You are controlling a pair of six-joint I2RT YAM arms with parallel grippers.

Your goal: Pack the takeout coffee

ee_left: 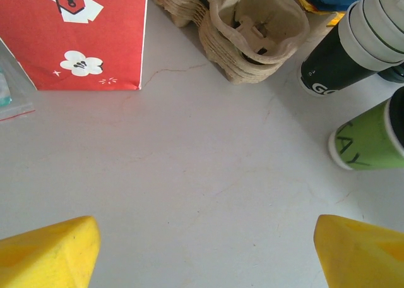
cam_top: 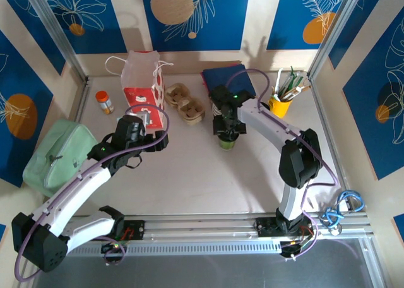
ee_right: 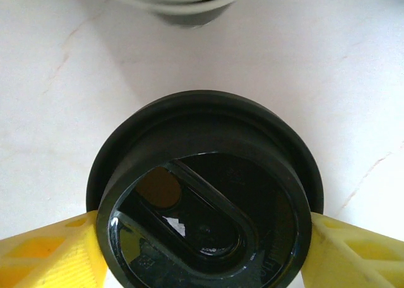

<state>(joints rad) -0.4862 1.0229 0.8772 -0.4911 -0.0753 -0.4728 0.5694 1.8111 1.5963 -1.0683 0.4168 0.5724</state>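
- Takeout coffee cup [cam_top: 226, 143], green paper: standing upright just right of the brown moulded cardboard carrier [cam_top: 184, 103].
- Right gripper [ee_right: 205, 237]: pinching round black plastic lid [ee_right: 208, 174] over it.
- Left gripper [ee_left: 205, 250]: hanging spread, left of carrier.

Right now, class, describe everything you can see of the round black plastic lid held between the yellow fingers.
The round black plastic lid is glossy, with a raised outer rim, a wider skirt below and a sunken top crossed by an oval ridge. It lies level, top up, over the pale table. The right gripper has its yellow fingers pressed against the lid's two opposite sides. What the lid sits on is hidden beneath it.
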